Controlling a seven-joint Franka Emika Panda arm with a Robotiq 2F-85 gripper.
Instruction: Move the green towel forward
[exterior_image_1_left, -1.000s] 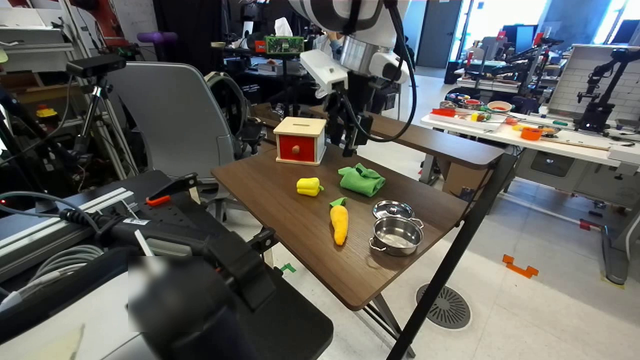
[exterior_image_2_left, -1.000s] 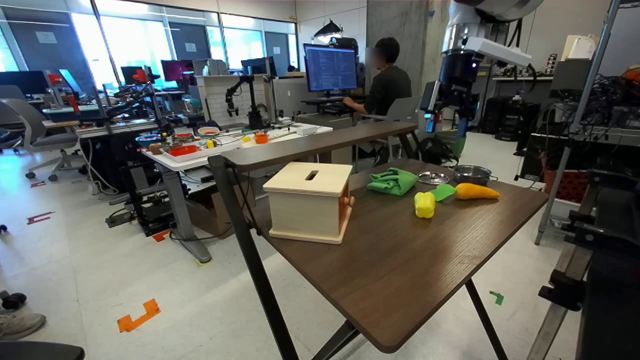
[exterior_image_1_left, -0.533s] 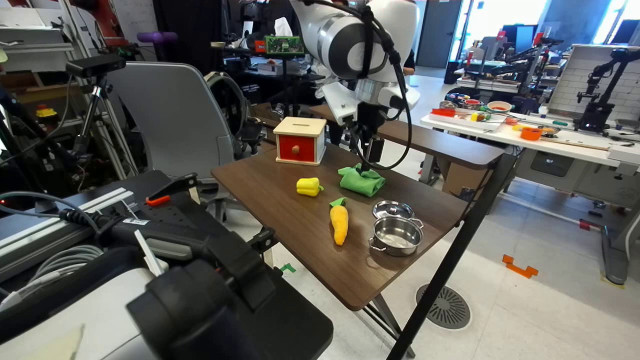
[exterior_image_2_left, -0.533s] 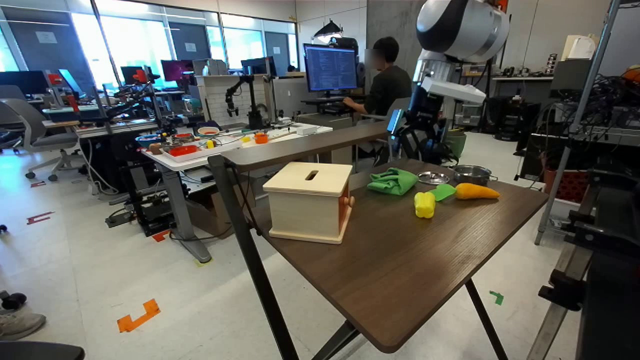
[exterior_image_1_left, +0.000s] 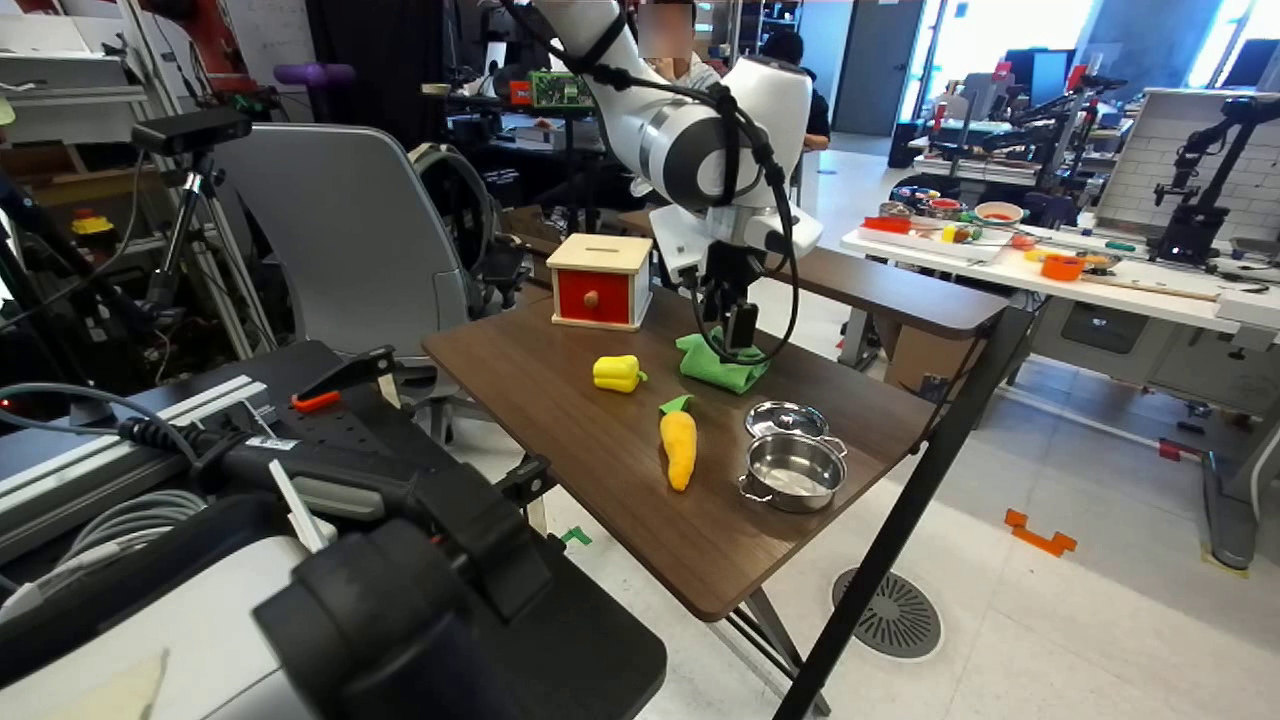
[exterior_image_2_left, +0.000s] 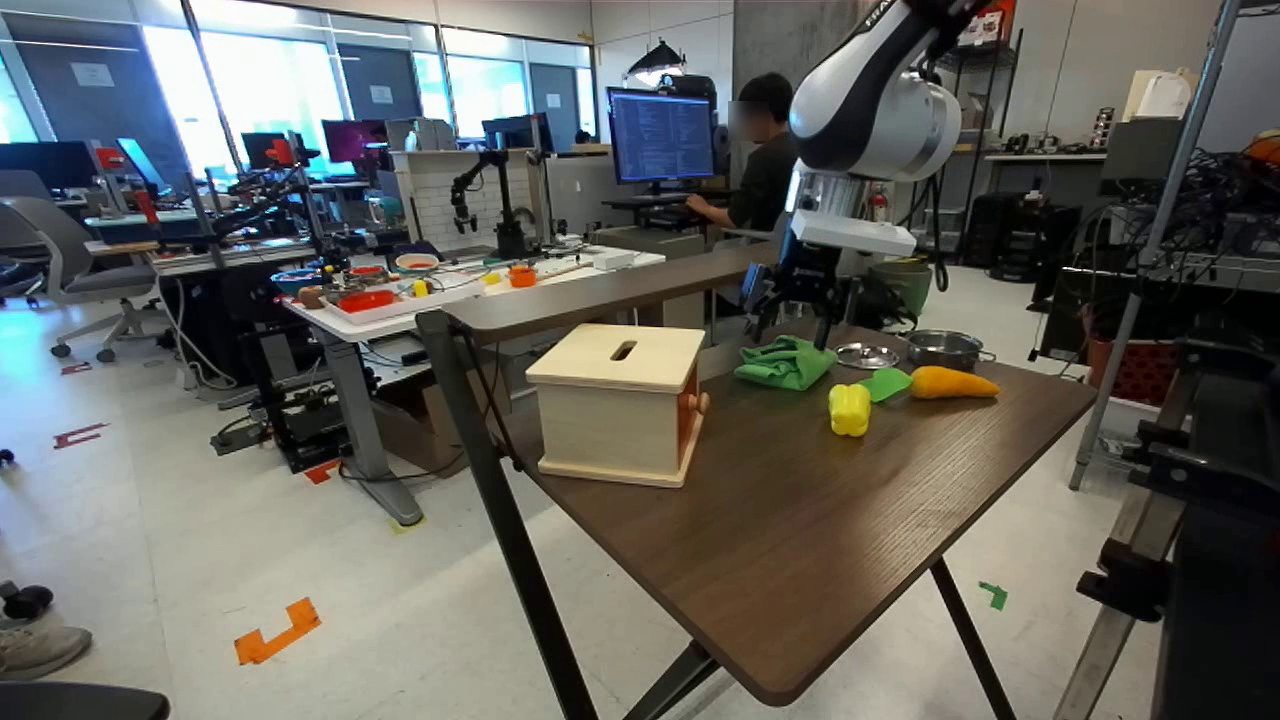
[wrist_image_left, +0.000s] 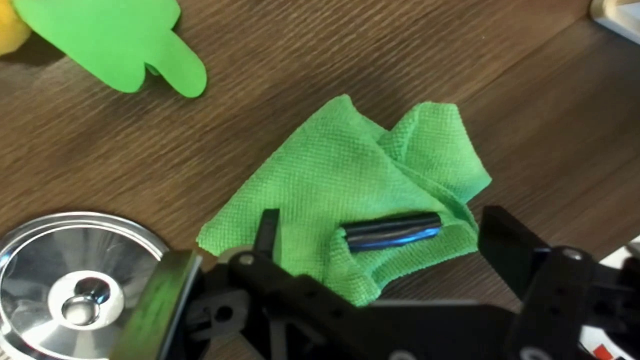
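Note:
The green towel (exterior_image_1_left: 712, 370) lies crumpled on the brown table, and it also shows in an exterior view (exterior_image_2_left: 788, 365). In the wrist view the towel (wrist_image_left: 320, 180) has a short black, shiny cylinder (wrist_image_left: 392, 231) lying in its fold. My gripper (wrist_image_left: 382, 220) is open, with one finger over the towel's left part and the other beside its right edge. In both exterior views the gripper (exterior_image_1_left: 728, 335) is just above the towel, and it also shows here (exterior_image_2_left: 790, 335). Nothing is held. Whether the fingertips touch the cloth I cannot tell.
A silver lid (exterior_image_1_left: 787, 418) and a metal pot (exterior_image_1_left: 795, 472) stand near the towel. A yellow pepper (exterior_image_1_left: 617, 373) and an orange carrot (exterior_image_1_left: 679, 448) with a green leaf lie on the table (exterior_image_1_left: 560, 400). A wooden box (exterior_image_1_left: 600, 282) with a red drawer stands at one end.
My gripper has come down from above the table and across to the towel, and it hangs over it now. The towel and the other objects have not moved.

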